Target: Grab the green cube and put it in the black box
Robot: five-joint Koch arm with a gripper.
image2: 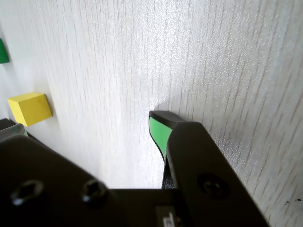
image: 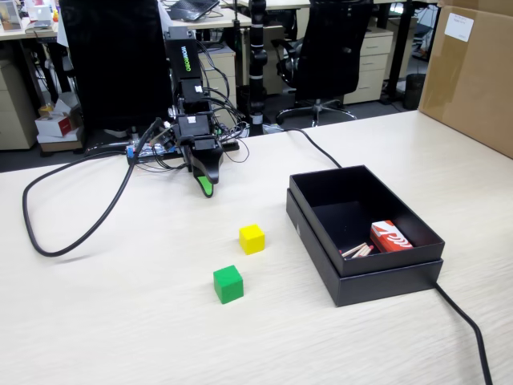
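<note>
While nothing was yet gripped, the arm sat folded at the desk's far edge.
Item, gripper (image: 207, 187): pointed down at the desk (image: 120, 321) near the arm's base, green tip almost on the wood; jaws lay one behind the other, so open or closed could not be told. Item, green cube (image: 228, 284): free on the desk toward the near edge, untouched, well apart from the gripper. Item, yellow cube (image: 252, 238): just beside it, lying between it and the gripper, likely a decoy. Item, black box (image: 321, 233): toward the right edge, lidless, holding a red-and-white carton (image: 391, 237), presumably placed within reach.
</note>
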